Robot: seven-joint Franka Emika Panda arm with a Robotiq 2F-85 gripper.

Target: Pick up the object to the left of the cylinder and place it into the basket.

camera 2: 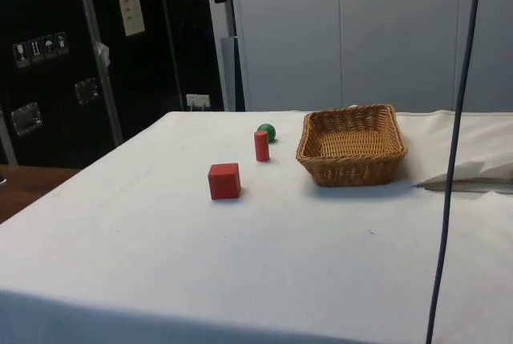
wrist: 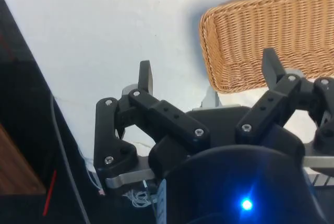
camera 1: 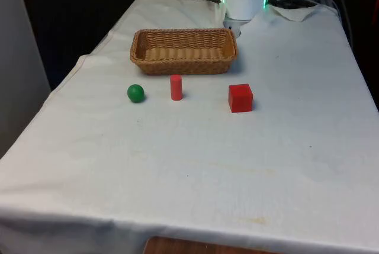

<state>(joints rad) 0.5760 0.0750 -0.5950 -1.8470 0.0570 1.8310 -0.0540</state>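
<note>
Jaws (wrist: 209, 75) stand wide apart with nothing between them, hanging above the white cloth near one end of the wicker basket (wrist: 271, 36). On the desk (camera 1: 195, 165), a green ball (camera 1: 135, 93) rests just to the front view's left of the upright red cylinder (camera 1: 176, 87), apart from it. A red cube (camera 1: 240, 97) sits on the cylinder's other side, farther off. All three form a loose row in front of the basket, which lies between them and the robot's base.
</note>
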